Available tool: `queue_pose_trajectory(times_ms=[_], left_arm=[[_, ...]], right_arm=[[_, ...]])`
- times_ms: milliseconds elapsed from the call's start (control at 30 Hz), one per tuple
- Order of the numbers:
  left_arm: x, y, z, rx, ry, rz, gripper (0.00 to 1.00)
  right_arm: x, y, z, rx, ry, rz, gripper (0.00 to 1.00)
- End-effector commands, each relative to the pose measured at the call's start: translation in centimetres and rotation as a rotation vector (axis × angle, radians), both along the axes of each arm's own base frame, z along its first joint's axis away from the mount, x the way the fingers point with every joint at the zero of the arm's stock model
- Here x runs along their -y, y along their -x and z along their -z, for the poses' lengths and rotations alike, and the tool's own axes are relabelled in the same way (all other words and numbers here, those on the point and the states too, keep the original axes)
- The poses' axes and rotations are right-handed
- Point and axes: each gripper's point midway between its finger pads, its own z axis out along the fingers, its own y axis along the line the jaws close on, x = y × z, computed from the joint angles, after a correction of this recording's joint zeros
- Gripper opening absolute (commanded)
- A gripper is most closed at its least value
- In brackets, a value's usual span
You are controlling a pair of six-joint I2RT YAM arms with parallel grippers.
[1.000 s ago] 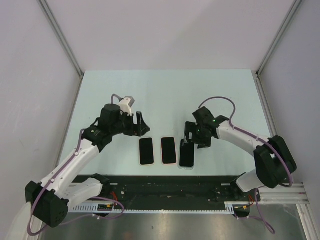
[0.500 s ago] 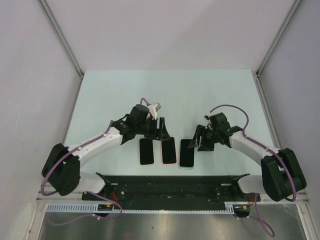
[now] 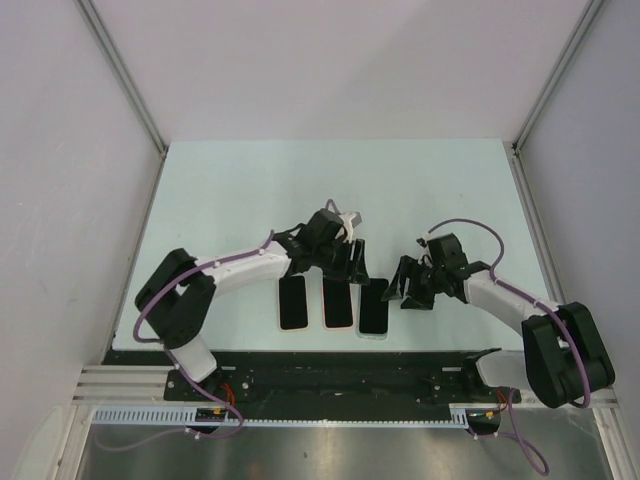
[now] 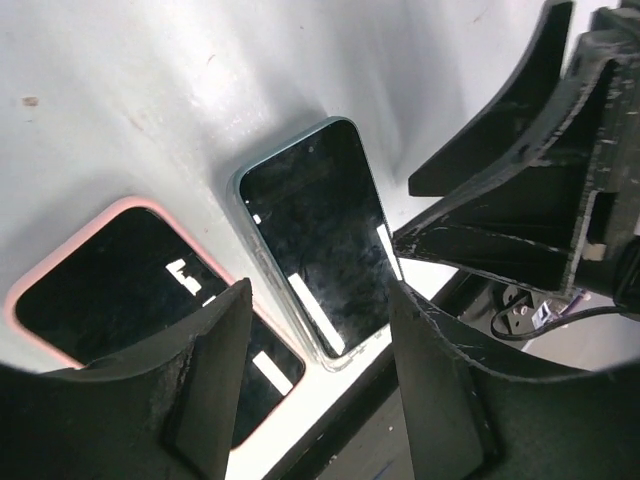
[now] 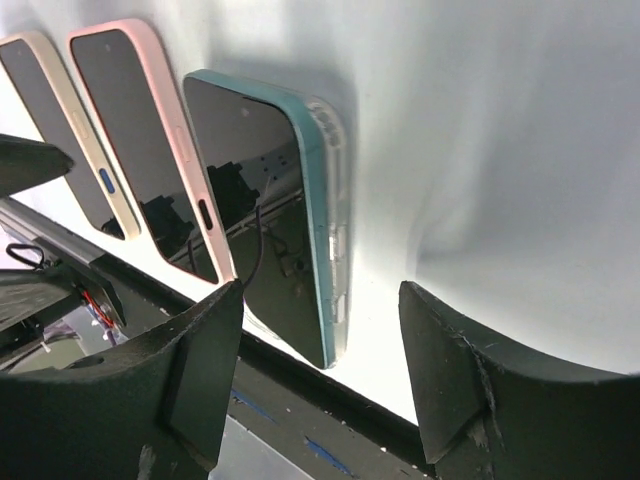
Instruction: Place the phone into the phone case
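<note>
Three handsets lie screen-up in a row near the near edge of the table (image 3: 330, 180), long sides parallel and close together.

- Cream-cased phone (image 3: 292, 302): at the robot's left end of the row.
- Pink-cased phone (image 3: 337, 300): in the middle.
- Teal phone (image 3: 373, 307): at the right end. It sits in the clear case (image 5: 336, 245). The transparent rim shows along its outer long side and round the near corner. Whether it is fully seated cannot be told.

Left gripper (image 3: 355, 268): reaches across from the left and hangs over the far ends of the pink-cased and teal phones. Jaws are parted and grasp nothing. In the left wrist view the teal phone's screen fills the gap between the two fingers (image 4: 205, 395), with no contact visible.

Right gripper (image 3: 402, 290): just beside the far right corner of the teal phone, low over the table. Jaws are spread and unloaded. In the right wrist view the fingers (image 5: 465, 380) frame the cased edge but sit apart from it.

The two grippers are near each other, and the right one shows in the left wrist view.
</note>
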Motion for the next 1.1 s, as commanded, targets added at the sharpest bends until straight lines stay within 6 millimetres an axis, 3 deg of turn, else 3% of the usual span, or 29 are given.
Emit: queue_pose_trajectory(times_ms=[0,100,167,300,433,733,900,1067], left_arm=[[2.5,-0.2,0.1,-0.001,0.013,0.013,0.61],[3.4,-0.1,1.1,-0.015,-0.003,0.025,0.61],[4.1,0.3,1.6,-0.025,-0.013,0.037,0.61],[4.1,0.9,4.3,-0.087,-0.073,0.031,0.58],[3.8,1.1,5.5,-0.116,-0.096,0.017,0.54],[3.8,2.5,6.5,-0.191,-0.086,0.036,0.48],[2.8,2.5,6.4,-0.171,-0.102,0.017,0.58],[2.1,2.0,6.3,-0.136,-0.143,0.005,0.65]], right_arm=[[1.0,-0.3,-0.3,0.036,-0.012,0.066,0.67],[1.2,0.2,-0.1,0.041,-0.023,0.097,0.69],[1.0,-0.1,-1.0,0.092,-0.059,0.109,0.71],[1.0,0.0,-1.6,0.150,-0.088,0.136,0.77],[0.9,0.1,-2.1,0.194,-0.099,0.136,0.79],[-0.9,0.5,0.2,0.146,-0.052,0.112,0.82],[-1.7,0.8,1.0,0.141,-0.017,0.118,0.82],[-2.0,0.8,0.6,0.165,-0.015,0.120,0.83]])
